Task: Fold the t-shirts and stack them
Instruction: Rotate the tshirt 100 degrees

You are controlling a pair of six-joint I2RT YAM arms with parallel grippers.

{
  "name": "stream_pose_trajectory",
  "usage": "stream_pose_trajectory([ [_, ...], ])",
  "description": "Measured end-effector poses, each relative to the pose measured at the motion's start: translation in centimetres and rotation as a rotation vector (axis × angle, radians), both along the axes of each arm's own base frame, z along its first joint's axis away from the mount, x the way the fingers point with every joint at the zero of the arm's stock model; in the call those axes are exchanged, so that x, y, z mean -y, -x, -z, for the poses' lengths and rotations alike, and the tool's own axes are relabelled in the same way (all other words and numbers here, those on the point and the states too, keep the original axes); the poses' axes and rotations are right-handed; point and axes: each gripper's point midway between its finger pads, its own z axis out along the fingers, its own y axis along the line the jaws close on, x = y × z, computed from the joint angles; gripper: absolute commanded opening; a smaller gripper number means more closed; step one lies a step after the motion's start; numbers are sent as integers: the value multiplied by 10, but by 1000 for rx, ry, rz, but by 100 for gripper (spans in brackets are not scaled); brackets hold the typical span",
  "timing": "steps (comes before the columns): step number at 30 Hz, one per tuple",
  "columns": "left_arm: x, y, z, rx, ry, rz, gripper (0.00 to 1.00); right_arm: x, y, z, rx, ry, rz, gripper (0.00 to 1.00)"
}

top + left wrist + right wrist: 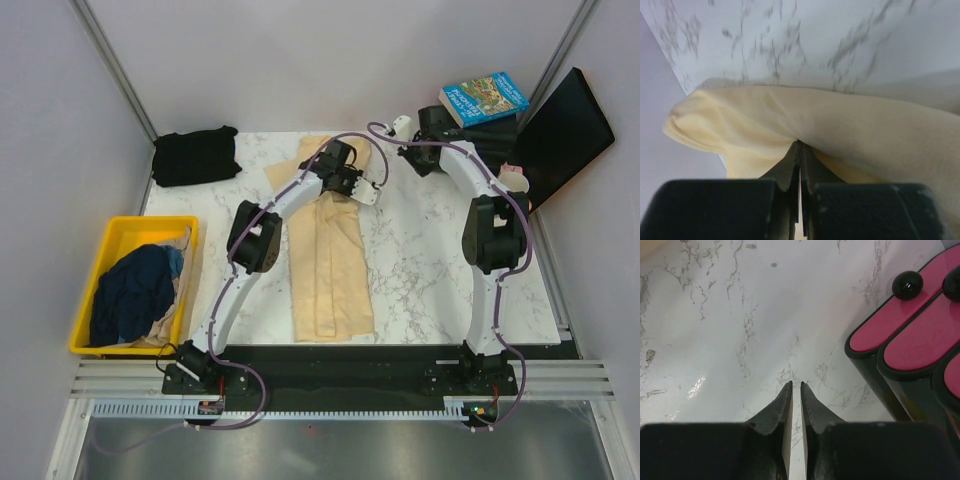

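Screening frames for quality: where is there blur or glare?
Left wrist: the marble table is streaked with blur, and the cream t-shirt looks soft. Right wrist: a glare patch sits on the marble at lower left, otherwise fairly sharp. Top external: evenly lit and sharp.

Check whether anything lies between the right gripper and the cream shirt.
Nothing visible does. The right gripper, jaws slightly apart and empty, hovers over the marble table; only bare tabletop separates it from the cream shirt, which the left gripper pinches.

cream t-shirt cropped at the left wrist view's right edge, marble tabletop beyond it blurred
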Motion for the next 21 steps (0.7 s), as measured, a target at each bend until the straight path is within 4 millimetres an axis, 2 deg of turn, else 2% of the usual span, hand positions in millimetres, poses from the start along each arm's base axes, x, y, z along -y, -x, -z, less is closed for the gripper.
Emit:
stream_pose_trajectory([
  [3,26,11,2,13,30,60,2,5,3,-2,2,18,18,18],
  [5,40,14,1,34,55,85,30,9,6,-6,7,35,32,21],
  [6,44,14,0,47,66,89,37,11,7,-8,10,42,38,22],
  [7,48,12,-3,63,78,89,43,14,8,-10,15,51,46,30],
  [9,53,8,-9,81,110,73,52,17,7,-14,25,62,59,37],
  [10,54,6,-12,84,130,57,66,18,7,-15,30,65,68,44],
  [13,56,-1,-25,105,183,8,80,21,6,-15,36,71,94,51],
  [17,49,-7,-59,127,244,-73,83,23,7,-15,35,65,126,54],
  [19,41,-7,-81,147,261,-98,82,22,8,-14,28,55,136,49],
  [20,35,-5,-96,165,270,-112,72,22,7,-15,22,50,141,47],
  [21,28,-3,-113,180,278,-120,53,20,6,-16,18,43,145,44],
])
